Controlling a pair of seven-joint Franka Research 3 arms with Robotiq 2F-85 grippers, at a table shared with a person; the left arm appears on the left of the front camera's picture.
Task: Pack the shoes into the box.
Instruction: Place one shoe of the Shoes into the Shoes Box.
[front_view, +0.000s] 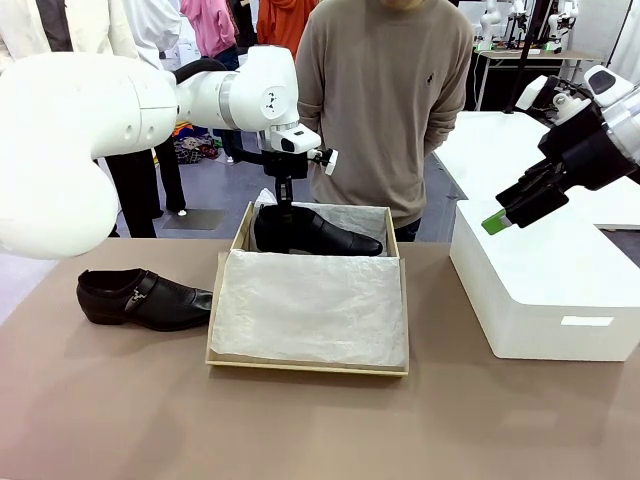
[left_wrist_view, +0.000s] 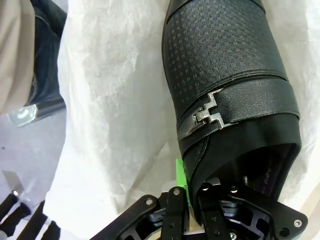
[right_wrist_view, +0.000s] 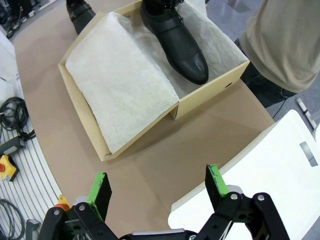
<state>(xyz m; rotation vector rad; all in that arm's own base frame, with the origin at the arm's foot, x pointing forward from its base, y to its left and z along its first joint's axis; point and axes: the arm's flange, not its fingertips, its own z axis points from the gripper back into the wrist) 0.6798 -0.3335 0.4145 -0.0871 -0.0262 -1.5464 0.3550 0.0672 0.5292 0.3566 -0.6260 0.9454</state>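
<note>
A: What's packed so far?
B: One shoe (front_view: 315, 232) lies in the box (front_view: 305, 367), mid-frame at its upper end, with the left hand (front_view: 285, 212) clamped on its heel collar. The other shoe (front_view: 145, 297) sits on the counter (front_view: 300, 430), left of it.
A: Right hand (front_view: 497, 222)?
B: Fingers apart, upper right, above the white block (front_view: 540, 300).

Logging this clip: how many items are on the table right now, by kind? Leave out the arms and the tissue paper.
Cardboard box: 1
Black shoes: 2 (one in the box, one left of it)
White block: 1
Total: 4
</note>
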